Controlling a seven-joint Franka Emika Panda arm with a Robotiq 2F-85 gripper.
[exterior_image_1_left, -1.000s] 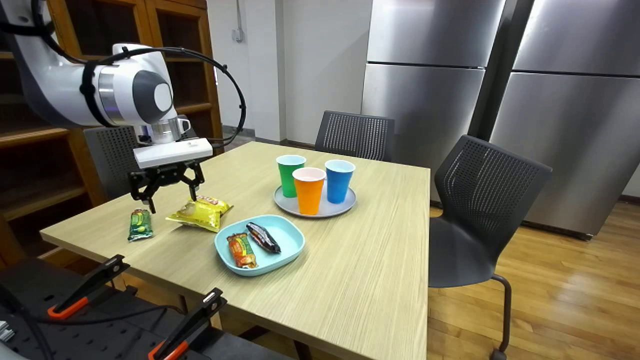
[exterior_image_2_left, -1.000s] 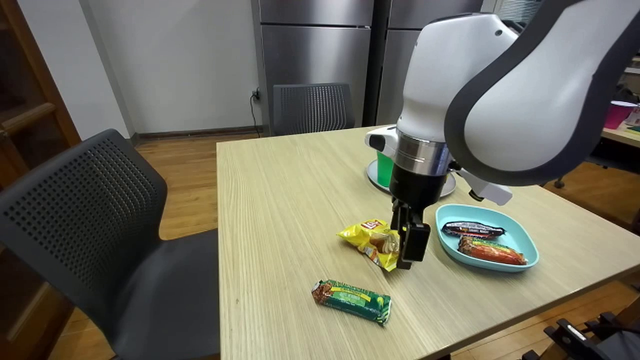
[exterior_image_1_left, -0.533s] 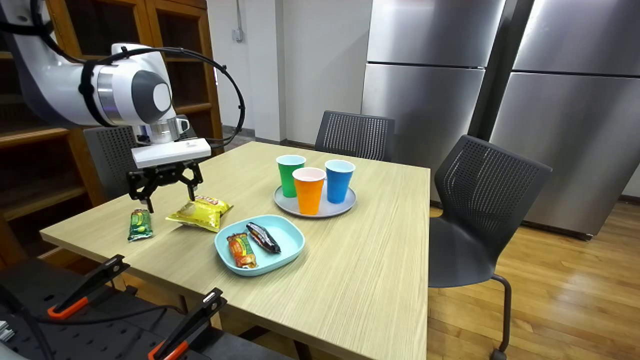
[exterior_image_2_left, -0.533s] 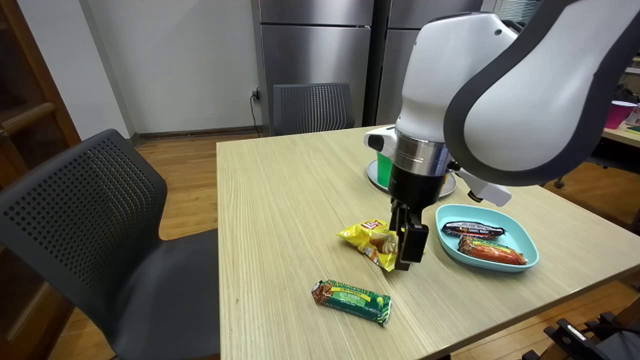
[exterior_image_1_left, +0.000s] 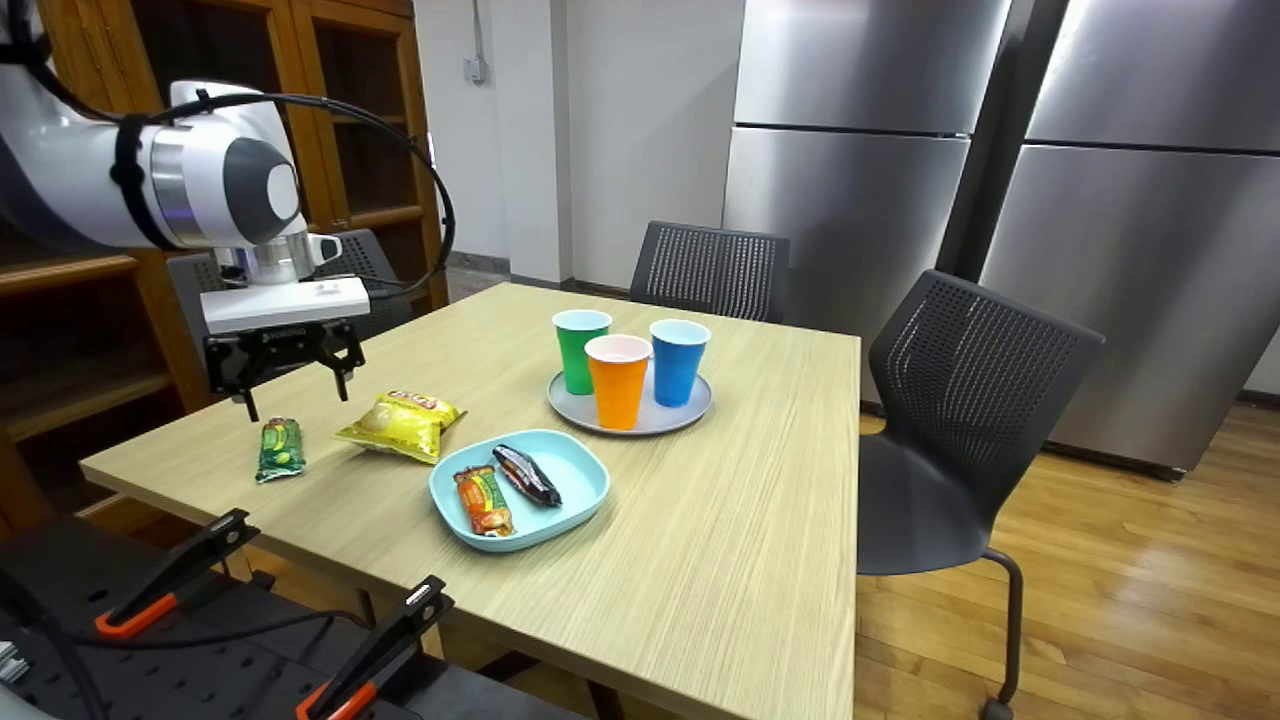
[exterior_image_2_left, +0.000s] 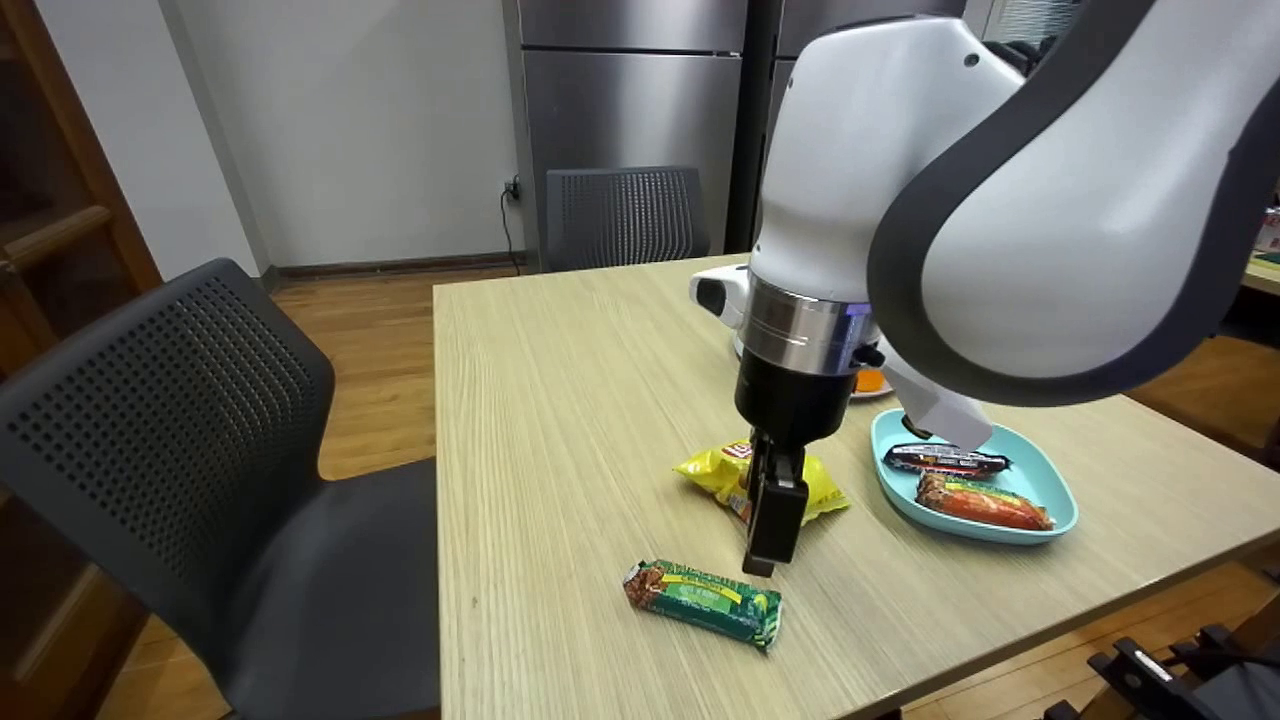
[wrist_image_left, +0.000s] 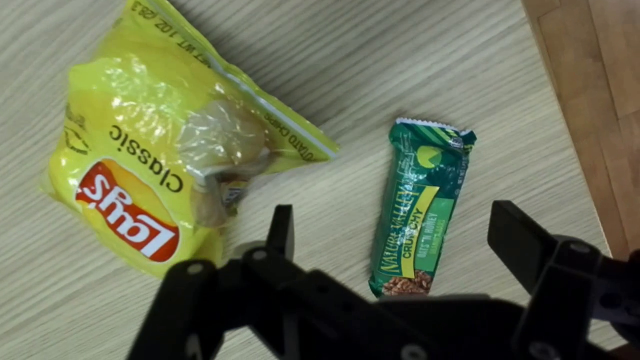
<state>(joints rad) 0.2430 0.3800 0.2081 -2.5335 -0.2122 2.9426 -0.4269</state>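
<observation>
Table (exterior_image_1_left: 740, 500) edges: in the wrist view one edge runs down the right side, near the green granola bar (wrist_image_left: 415, 210), with wooden floor (wrist_image_left: 605, 75) beyond it; in an exterior view the left corner is the one nearest the bar.
Room about the bar: a narrow strip of tabletop up to the tip of the chip bag (wrist_image_left: 145, 125), a wider strip over to that edge.
Room behind the bag: a broad stretch of tabletop runs to the far edge in both exterior views.
Turquoise tray (exterior_image_1_left: 580, 475): toward the front edge in an exterior view, holding a red wrapped bar (exterior_image_1_left: 485, 500) and a dark wrapped bar (exterior_image_1_left: 527, 476) side by side.
Grey plate (exterior_image_1_left: 662, 420): farther in than the tray, carrying a green cup (exterior_image_1_left: 580, 360), an orange cup (exterior_image_1_left: 618, 390) and a blue cup (exterior_image_1_left: 680, 368).
Tool (exterior_image_1_left: 298, 406): fingers spread wide apart, tips above the table; in the wrist view the granola bar shows in the gap between them, tabletop visible on both sides of it, so neither finger touches it.
Shift since half a second ago: arm (exterior_image_1_left: 180, 180) and tool have moved toward the left corner in an exterior view, away from the chip bag and closer to the granola bar; bag, bar and tray lie where they lay.
</observation>
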